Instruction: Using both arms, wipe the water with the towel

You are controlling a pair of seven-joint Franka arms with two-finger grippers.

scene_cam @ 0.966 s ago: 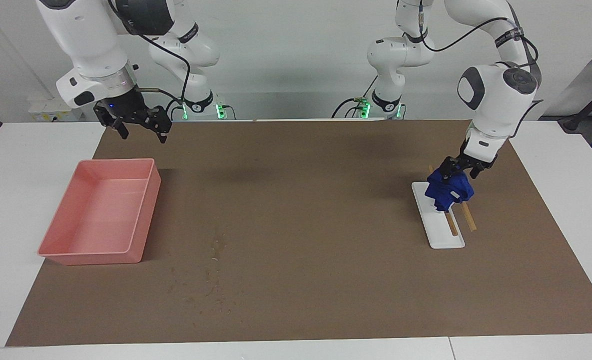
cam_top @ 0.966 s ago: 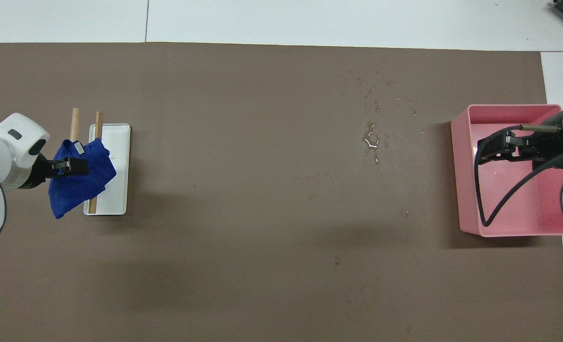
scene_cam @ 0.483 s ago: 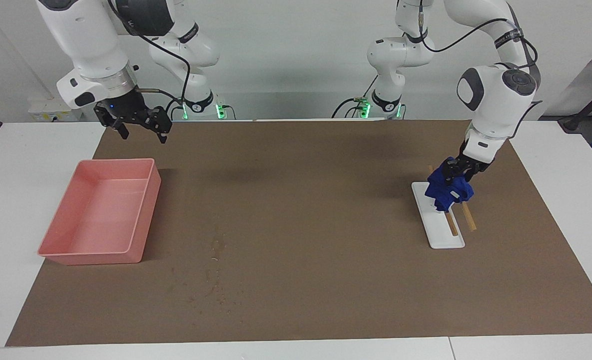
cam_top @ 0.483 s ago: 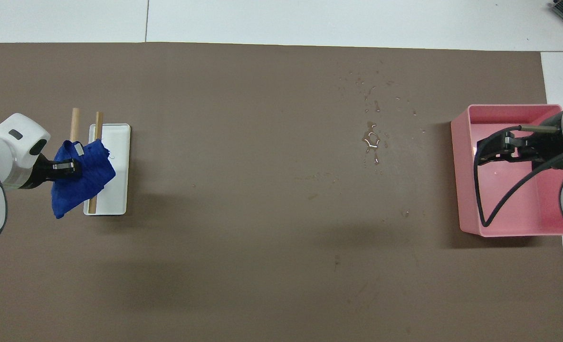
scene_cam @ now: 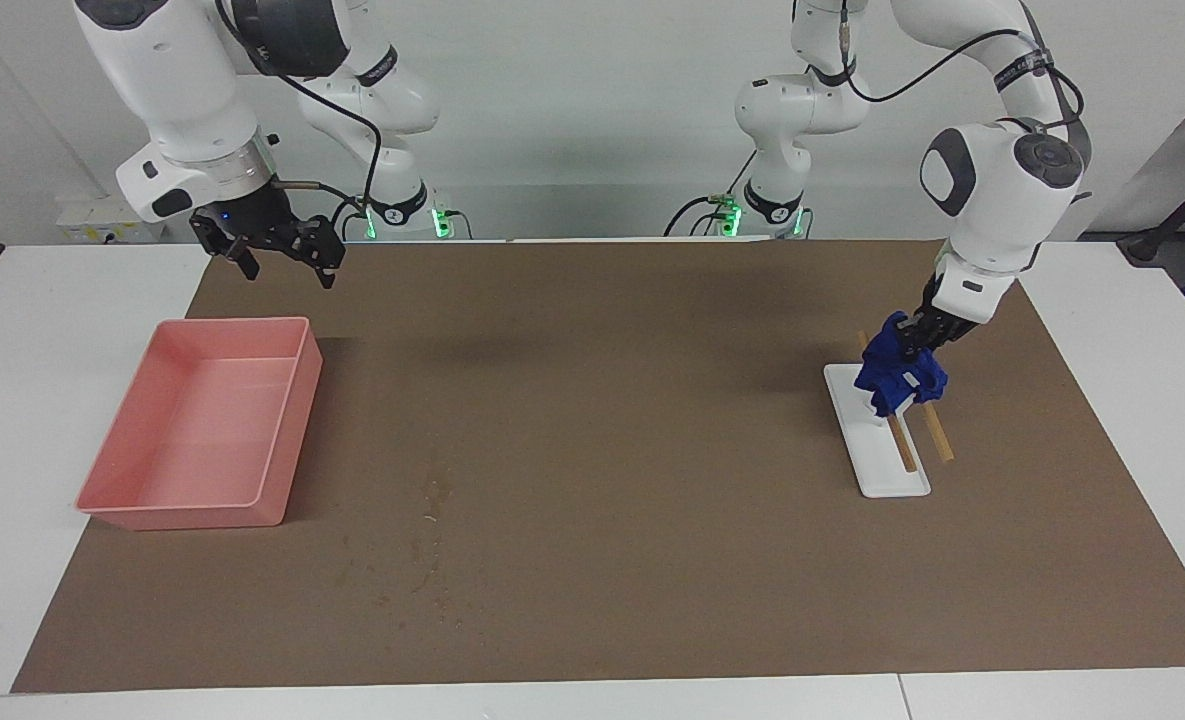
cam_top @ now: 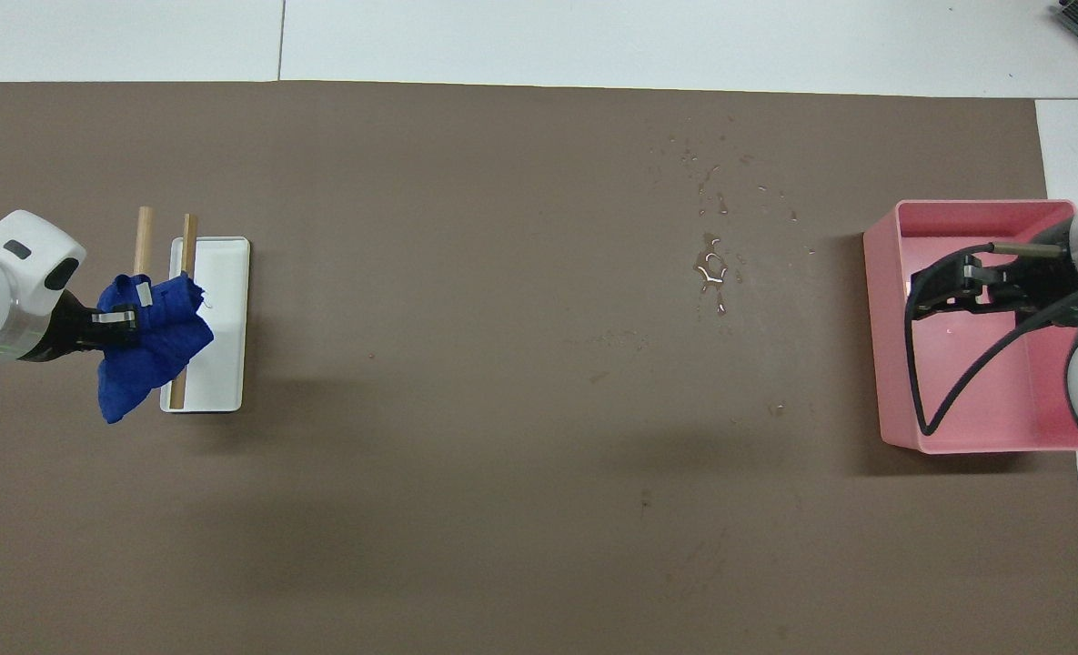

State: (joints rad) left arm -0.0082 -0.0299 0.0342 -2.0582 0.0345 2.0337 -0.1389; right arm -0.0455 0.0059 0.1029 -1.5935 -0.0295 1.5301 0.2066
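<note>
At the left arm's end of the mat [scene_cam: 592, 300], the left gripper [scene_cam: 918, 335] is pinching the towel [scene_cam: 897, 375] over the white tray [scene_cam: 877, 465] and two sticks [scene_cam: 938, 437]. The water [cam_top: 711, 268] is lying near the pink bin [scene_cam: 202, 430]. The right gripper [scene_cam: 277, 255] is waiting over the bin, fingers apart.

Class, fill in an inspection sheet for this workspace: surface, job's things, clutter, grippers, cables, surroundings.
Surface: brown mat on a white table.
Job's things: water droplets beside the pink bin; blue towel bunched over the white tray.
Clutter: two wooden sticks, one on the tray, one beside it.
Grippers: left gripper shut on the towel; right gripper open, waiting above the bin.
Cables: black cable along the right arm.
Surroundings: white wall.
</note>
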